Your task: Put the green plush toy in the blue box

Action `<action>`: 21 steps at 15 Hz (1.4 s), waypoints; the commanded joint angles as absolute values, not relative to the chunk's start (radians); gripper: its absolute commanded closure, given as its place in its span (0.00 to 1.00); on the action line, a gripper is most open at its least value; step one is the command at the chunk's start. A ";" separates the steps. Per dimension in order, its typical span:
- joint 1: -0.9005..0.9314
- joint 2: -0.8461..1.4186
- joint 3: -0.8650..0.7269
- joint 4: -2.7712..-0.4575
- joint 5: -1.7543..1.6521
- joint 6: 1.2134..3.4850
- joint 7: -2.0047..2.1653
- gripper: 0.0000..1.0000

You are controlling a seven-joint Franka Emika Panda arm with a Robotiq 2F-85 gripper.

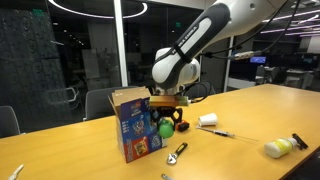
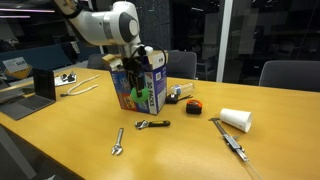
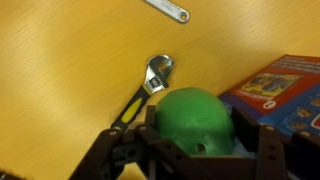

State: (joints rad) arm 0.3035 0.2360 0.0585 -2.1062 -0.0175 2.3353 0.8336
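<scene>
My gripper (image 3: 195, 135) is shut on the green plush toy, a round green ball shape that fills the space between the black fingers in the wrist view. In both exterior views the toy (image 1: 165, 128) (image 2: 143, 95) hangs in the gripper just beside the blue box (image 1: 133, 128) (image 2: 128, 88), a tall blue carton with colourful pictures and open top flaps. The toy is outside the box, against its side. A corner of the box shows in the wrist view (image 3: 280, 85).
An adjustable wrench (image 3: 150, 85) (image 1: 177, 152) (image 2: 152, 125) lies on the wooden table below the gripper, with another wrench (image 2: 118, 142) (image 3: 165, 10) nearby. A white paper cup (image 2: 236, 119), a caliper (image 2: 229, 138), an orange-black object (image 2: 193, 104) and a laptop (image 2: 40, 88) also sit on the table.
</scene>
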 commanded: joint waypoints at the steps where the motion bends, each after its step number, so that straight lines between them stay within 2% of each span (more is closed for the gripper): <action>1: 0.275 0.000 0.060 -2.224 -0.114 2.284 0.886 0.49; 5: 0.213 -0.174 0.098 -2.220 -0.192 2.178 0.878 0.49; 9: 0.162 -0.236 0.145 -2.144 -0.222 2.119 0.856 0.49; 14: 0.140 -0.171 0.190 -2.028 -0.198 2.151 0.842 0.49; 21: 0.165 0.043 0.200 -1.881 -0.127 2.258 0.807 0.49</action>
